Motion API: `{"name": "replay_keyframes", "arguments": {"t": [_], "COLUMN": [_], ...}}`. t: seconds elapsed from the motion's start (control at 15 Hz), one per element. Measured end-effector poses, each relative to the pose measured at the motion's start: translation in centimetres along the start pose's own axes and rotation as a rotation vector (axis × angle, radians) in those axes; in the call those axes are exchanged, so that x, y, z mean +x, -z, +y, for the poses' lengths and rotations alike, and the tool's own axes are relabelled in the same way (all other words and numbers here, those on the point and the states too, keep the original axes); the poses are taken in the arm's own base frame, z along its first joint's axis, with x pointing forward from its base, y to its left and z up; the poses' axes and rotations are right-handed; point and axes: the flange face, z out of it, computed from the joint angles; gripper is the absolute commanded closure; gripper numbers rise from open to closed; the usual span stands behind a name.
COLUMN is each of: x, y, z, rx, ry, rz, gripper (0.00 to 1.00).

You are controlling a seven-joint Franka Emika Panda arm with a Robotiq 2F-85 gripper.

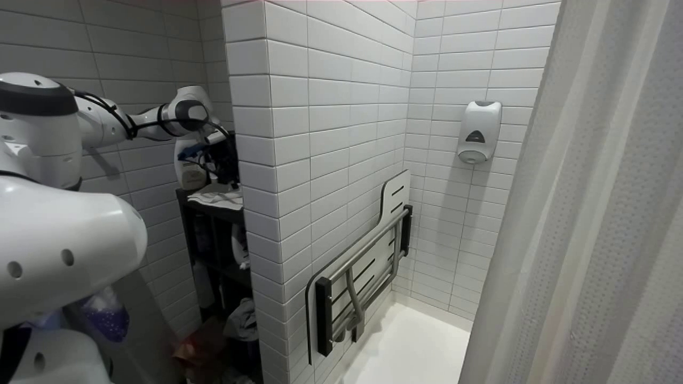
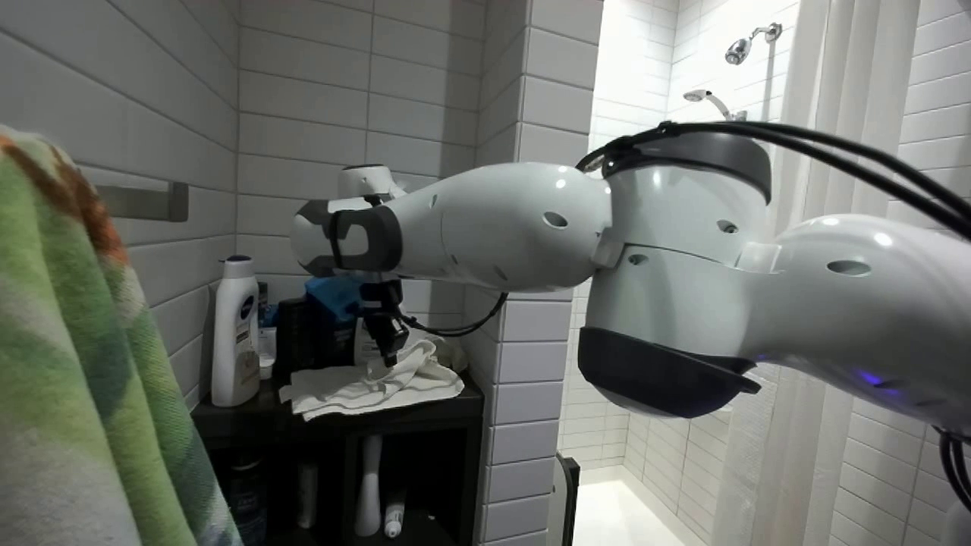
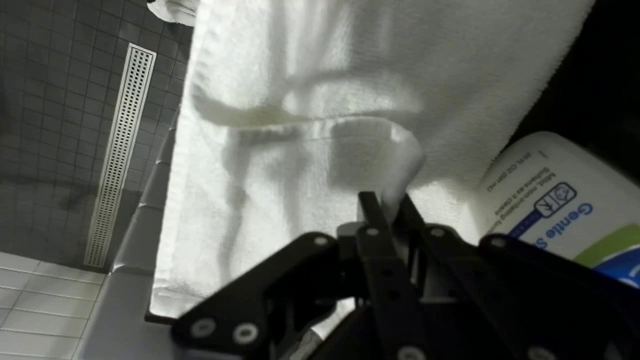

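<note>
In the wrist view, pinching a raised fold of the white towel (image 3: 305, 160) with the gripper (image 3: 386, 198) almost fully closed, only the thickness of this fold in between. Apart from this fold, spread with wrinkles on the top of the dark shelf unit (image 2: 421, 417), just beside a labelled bottle (image 3: 555, 205) showing the word "Gentle", and, in an exterior view, near a tall white bottle (image 2: 237, 341) and in front of a blue object (image 2: 332, 297).
</note>
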Motion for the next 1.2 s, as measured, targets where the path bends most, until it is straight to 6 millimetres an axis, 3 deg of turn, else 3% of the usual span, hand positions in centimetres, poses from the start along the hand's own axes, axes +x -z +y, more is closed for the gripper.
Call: {"name": "replay_keyframes", "arguments": {"t": [0.87, 1.2], "x": [1.4, 2.3], "y": [0.6, 1.0], "z": [0.0, 0.8], "rx": [-0.01, -0.064], "ry": [-0.018, 0.017], "rz": [0.023, 0.024], "gripper": [0.99, 0.99]}}
